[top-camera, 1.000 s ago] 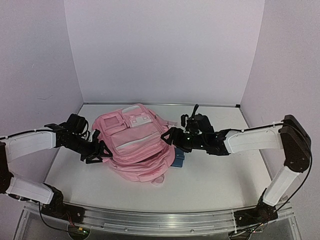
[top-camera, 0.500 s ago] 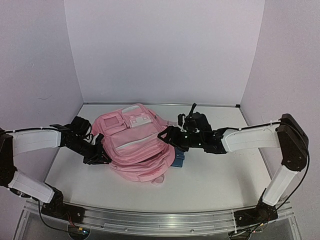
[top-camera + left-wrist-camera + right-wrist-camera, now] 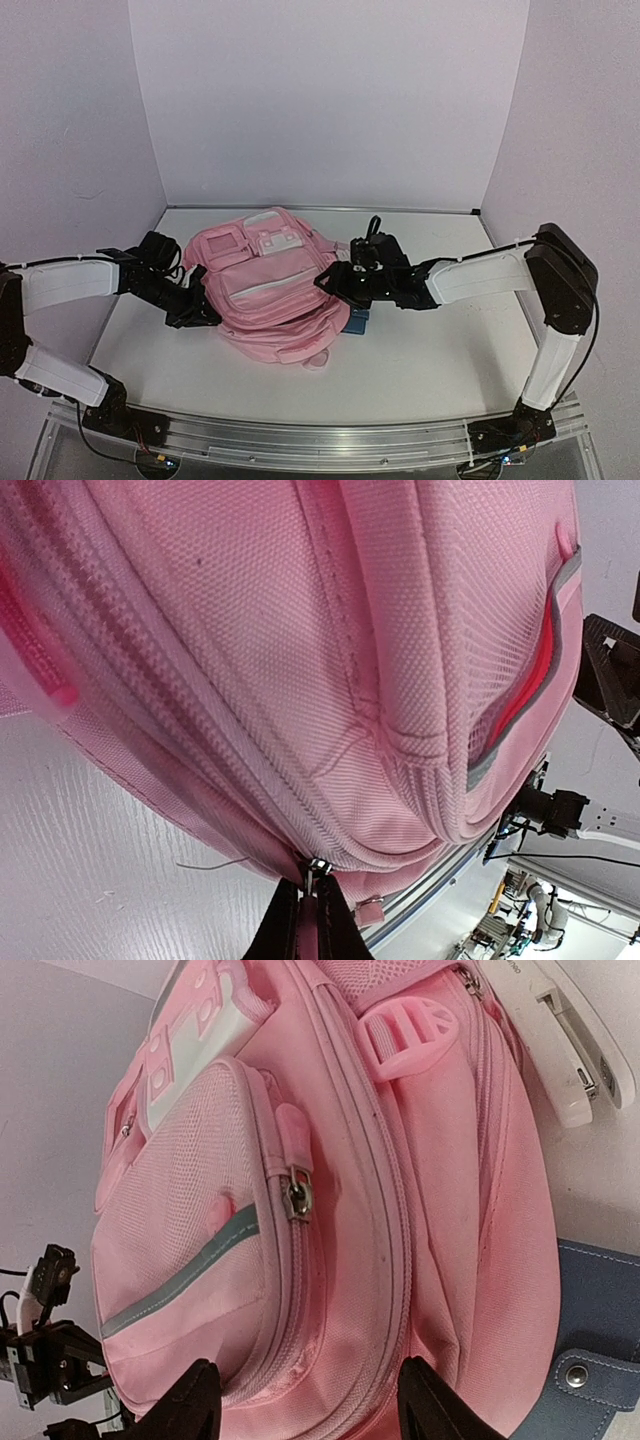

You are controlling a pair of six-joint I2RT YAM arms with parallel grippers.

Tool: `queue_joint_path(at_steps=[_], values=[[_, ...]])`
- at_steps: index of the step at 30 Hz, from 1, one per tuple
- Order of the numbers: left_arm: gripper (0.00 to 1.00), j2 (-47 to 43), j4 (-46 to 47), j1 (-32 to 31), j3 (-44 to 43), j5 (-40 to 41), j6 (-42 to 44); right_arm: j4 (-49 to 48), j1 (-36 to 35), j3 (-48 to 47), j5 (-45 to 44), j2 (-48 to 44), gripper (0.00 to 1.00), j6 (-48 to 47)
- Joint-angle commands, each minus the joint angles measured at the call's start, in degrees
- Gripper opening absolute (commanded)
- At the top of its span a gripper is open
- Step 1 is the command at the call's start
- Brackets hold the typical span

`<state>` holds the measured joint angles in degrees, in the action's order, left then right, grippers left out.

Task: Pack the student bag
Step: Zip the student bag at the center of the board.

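Note:
The student bag, pink with grey-green trim, lies face up in the middle of the table. My left gripper is at its left side, shut on the pink zipper pull just below the metal slider. My right gripper is at the bag's right side, open, its two black fingertips spread either side of the bag's zipped side panel. A front-pocket zipper slider sits just ahead of the right gripper.
A blue pouch with a snap pokes out from under the bag's right edge. A white stapler-like object lies beside the bag's top. The table's near metal rail runs along the front.
My left gripper has closed on the zipper pull at the bag's left side. My right gripper has slid left against the bag, and its jaws have narrowed somewhat.

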<state>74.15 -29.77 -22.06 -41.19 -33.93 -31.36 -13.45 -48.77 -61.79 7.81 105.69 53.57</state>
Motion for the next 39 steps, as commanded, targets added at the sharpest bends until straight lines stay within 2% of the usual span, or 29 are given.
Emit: queue_joint_path(at_steps=[1, 9, 14, 17, 24, 39], values=[[0.02, -1.84, -2.75, 0.17, -1.41, -1.36, 0.64, -0.74, 0.22, -2.39, -0.28, 1.79, 0.54, 0.52], [0.14, -1.98, -4.39, 0.18, -1.42, -0.40, 0.77, -0.79, 0.20, -3.37, -0.03, 2.82, 0.45, 0.51], [0.20, -2.44, -5.94, 0.13, -1.53, 0.70, 0.94, -0.79, 0.22, -2.47, -0.70, 2.37, 0.43, 0.92], [0.17, -2.86, -5.68, 0.15, -1.35, 0.71, 0.77, -0.79, 0.18, -2.02, -0.88, 2.31, 0.43, 1.31], [0.00, -3.27, -5.96, 0.18, -1.73, 0.11, 1.13, -0.79, 0.19, -0.76, -1.07, 1.42, 0.41, 2.04], [0.00, -6.74, -5.73, 0.16, -2.09, -0.70, 1.22, -0.79, 0.19, 2.79, -3.35, -1.19, 0.40, 4.21]])
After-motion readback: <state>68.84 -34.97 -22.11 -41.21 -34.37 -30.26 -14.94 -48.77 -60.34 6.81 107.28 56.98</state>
